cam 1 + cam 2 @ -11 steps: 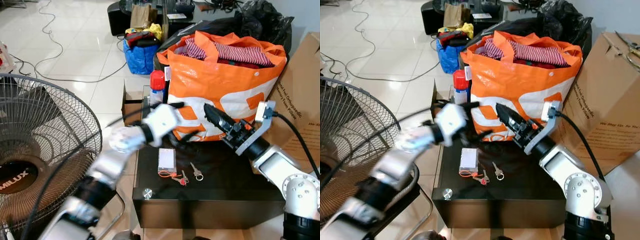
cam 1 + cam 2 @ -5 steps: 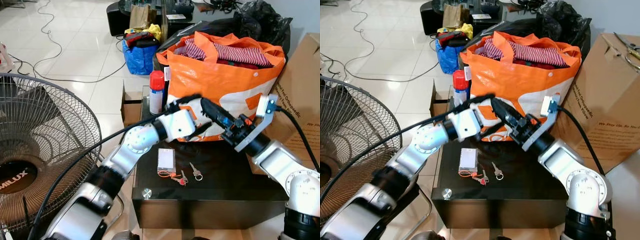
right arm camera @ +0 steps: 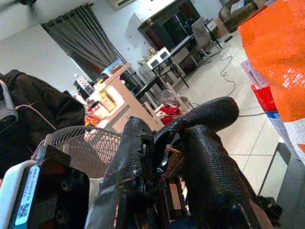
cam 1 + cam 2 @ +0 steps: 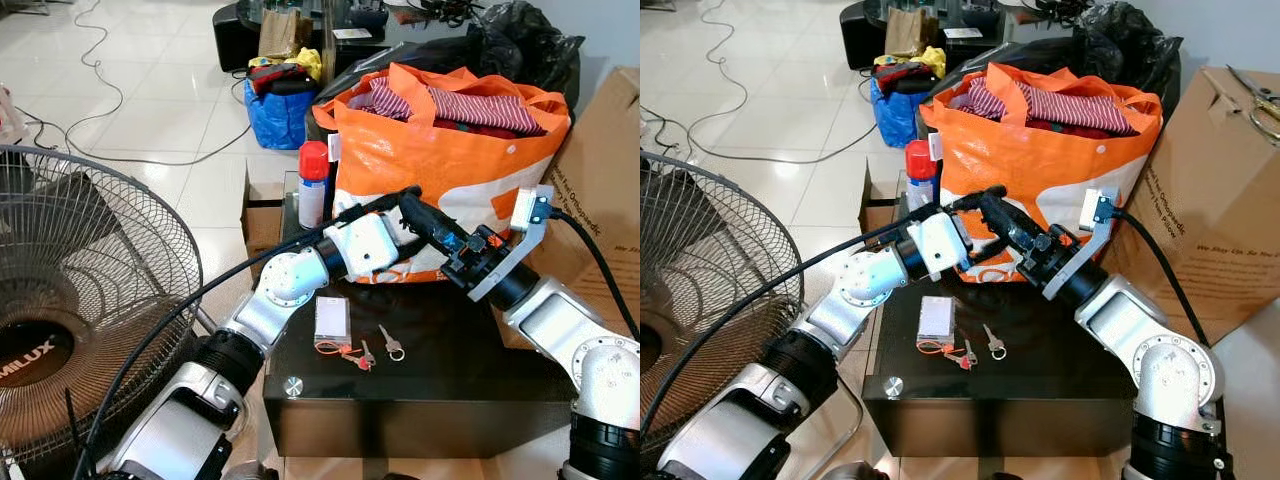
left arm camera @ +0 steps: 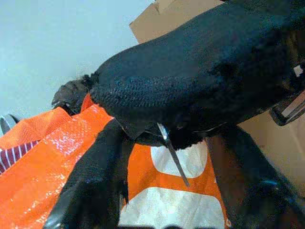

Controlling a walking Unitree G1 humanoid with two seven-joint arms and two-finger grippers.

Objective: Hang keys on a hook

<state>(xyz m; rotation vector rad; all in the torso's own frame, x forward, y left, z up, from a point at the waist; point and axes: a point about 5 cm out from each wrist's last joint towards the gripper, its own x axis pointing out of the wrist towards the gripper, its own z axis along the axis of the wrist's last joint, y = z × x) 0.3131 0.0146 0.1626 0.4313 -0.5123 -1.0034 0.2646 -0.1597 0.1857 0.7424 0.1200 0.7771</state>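
Keys (image 4: 375, 347) lie loose on the dark counter (image 4: 450, 385) beside a small box (image 4: 332, 319); light, rigid, slippery metal, best pinched at the ring; left claw (image 4: 400, 203) and right claw (image 4: 425, 222) meet above, finger spacing unclear.

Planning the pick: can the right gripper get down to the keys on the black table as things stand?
Probably yes. The keys lie in the open on the black table, beside the small box, with nothing on them. The right gripper is above and behind them, crossed close with the left gripper, so it must back off first.
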